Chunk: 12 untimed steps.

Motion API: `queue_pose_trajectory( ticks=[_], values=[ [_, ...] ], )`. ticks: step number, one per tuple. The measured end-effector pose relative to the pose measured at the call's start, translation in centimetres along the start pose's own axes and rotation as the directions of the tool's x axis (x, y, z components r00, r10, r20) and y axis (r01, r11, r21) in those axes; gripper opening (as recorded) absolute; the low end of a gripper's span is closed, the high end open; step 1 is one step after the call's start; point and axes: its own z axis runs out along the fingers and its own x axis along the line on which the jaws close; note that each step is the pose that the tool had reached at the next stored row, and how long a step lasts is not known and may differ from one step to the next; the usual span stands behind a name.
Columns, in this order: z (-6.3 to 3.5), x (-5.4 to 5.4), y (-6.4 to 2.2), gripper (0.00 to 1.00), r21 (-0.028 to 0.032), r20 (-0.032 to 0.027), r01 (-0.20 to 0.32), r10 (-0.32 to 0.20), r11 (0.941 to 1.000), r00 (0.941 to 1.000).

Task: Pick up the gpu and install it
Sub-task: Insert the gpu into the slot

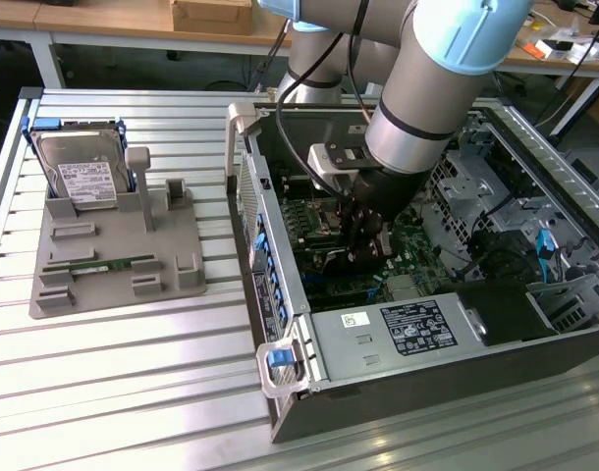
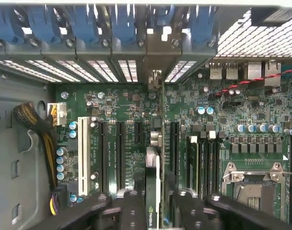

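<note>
In the wrist view the gpu [image 2: 157, 143] appears edge-on as a thin upright card over the green motherboard [image 2: 117, 100]. Its silver end bracket [image 2: 158, 50] lies in the row of rear slot openings. My gripper [image 2: 155, 213] is shut on the card's near end, with a black finger [image 2: 129, 211] on each side. In the exterior view the gripper [image 1: 363, 245] reaches down into the open computer case [image 1: 280, 324] over the board. The arm hides most of the card there. I cannot tell whether its edge is seated in a slot.
Blue slot latches [image 2: 122, 24] line the case's rear wall. A white slot [image 2: 82, 153], a yellow-black cable bundle [image 2: 38, 129] and the CPU socket [image 2: 253, 187] flank the card. Outside the case, a grey fixture [image 1: 172, 275] holds a hard drive [image 1: 83, 182] and a memory stick [image 1: 108, 266].
</note>
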Motion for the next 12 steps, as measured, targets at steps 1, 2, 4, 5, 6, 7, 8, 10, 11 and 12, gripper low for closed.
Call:
queue_pose_trajectory(
  ticks=[1, 2, 4, 5, 6, 7, 8, 10, 11, 12],
  values=[
    [-0.05, 0.0, 0.01, 0.39, -0.0005, -0.0011, 0.0, 0.0, 1.0, 1.0],
    [-0.06, 0.0, 0.0, 0.45, -0.0005, -0.0012, 0.0, 0.0, 1.0, 1.0],
    [-0.46, 0.0, 0.02, 0.52, -0.0005, -0.0014, -0.001, 0.001, 1.0, 1.0],
    [-1.27, 0.0, 0.06, 0.52, -0.0004, -0.0011, -0.001, 0.001, 1.0, 1.0],
    [-2.57, -0.2, 0.13, 0.52, -0.0003, -0.0011, -0.001, 0.001, 1.0, 1.0],
    [-3.32, -0.4, 0.17, 0.52, -0.0003, -0.0009, -0.001, 0.001, 1.0, 1.0],
    [-3.99, -0.7, 0.2, 0.5, -0.0004, -0.0011, 0.0, 0.0, 1.0, 1.0],
    [-4.56, -1.0, 0.22, 0.25, -0.0002, -0.001, 0.001, -0.001, 1.0, 1.0],
    [-4.59, -1.0, 0.23, 0.19, -0.0002, -0.0003, 0.001, -0.001, 1.0, 1.0],
    [-4.59, -0.9, 0.13, 0.13, -0.0004, 0.0, 0.003, -0.003, 1.0, 1.0]
  ],
)
